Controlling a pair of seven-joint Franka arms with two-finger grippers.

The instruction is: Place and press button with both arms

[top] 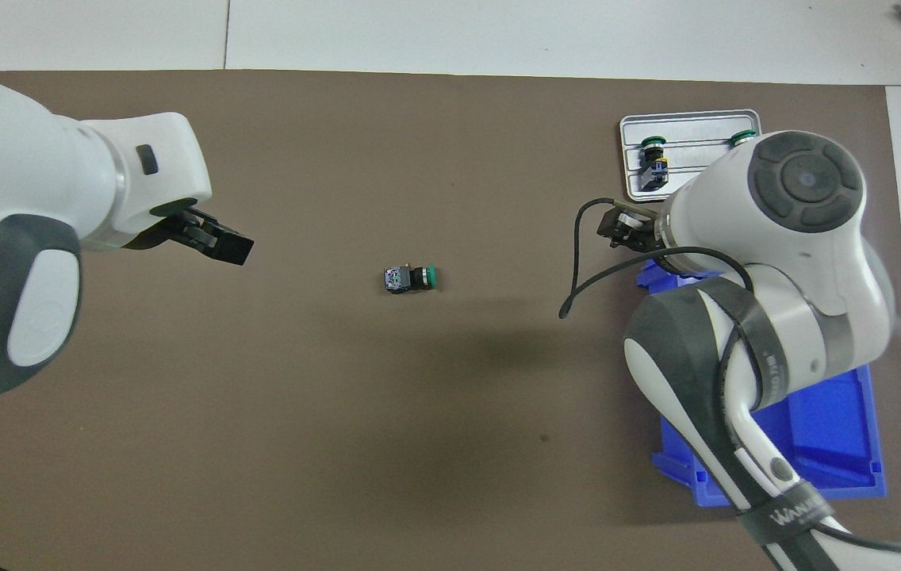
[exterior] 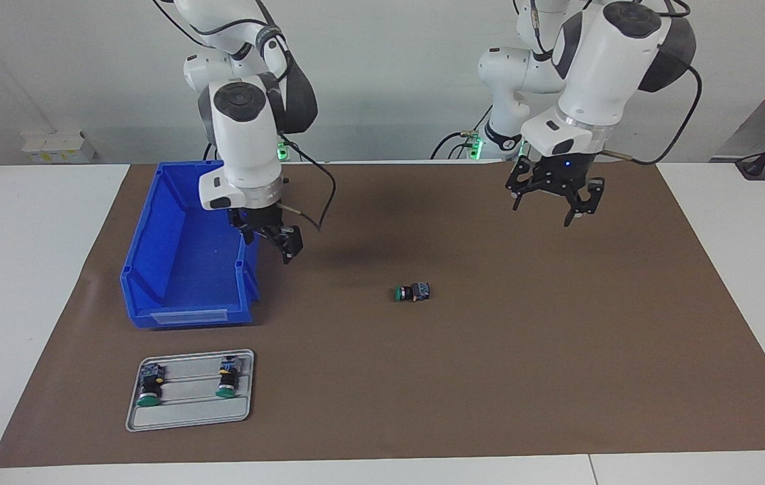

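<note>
The button [exterior: 413, 292] [top: 411, 278] lies on its side near the middle of the brown mat [exterior: 490, 377] [top: 339, 412], green cap toward the right arm's end of the table, terminal base toward the left arm's end. Bare mat surrounds it on every side, and it is well apart from the mat's edges and from everything else.

Toward the right arm's end stands a blue bin [exterior: 180, 269] [top: 823, 444]; nothing shows inside the part in view. Farther from the robots than the bin lies a grey tray [exterior: 190, 412] [top: 688, 119] with two lookalike buttons [exterior: 151, 385] [top: 654, 164] lying side by side in it, green caps pointing away from the robots.

The right gripper [exterior: 281, 246] [top: 625, 230] hangs over the bin's wall on the side toward the button, wrist pointing down, fingers spread and empty. The left gripper [exterior: 553, 199] [top: 216, 242] hangs over bare mat toward the left arm's end, its fingers spread wide with nothing between them. Both grippers are well apart from the button.
</note>
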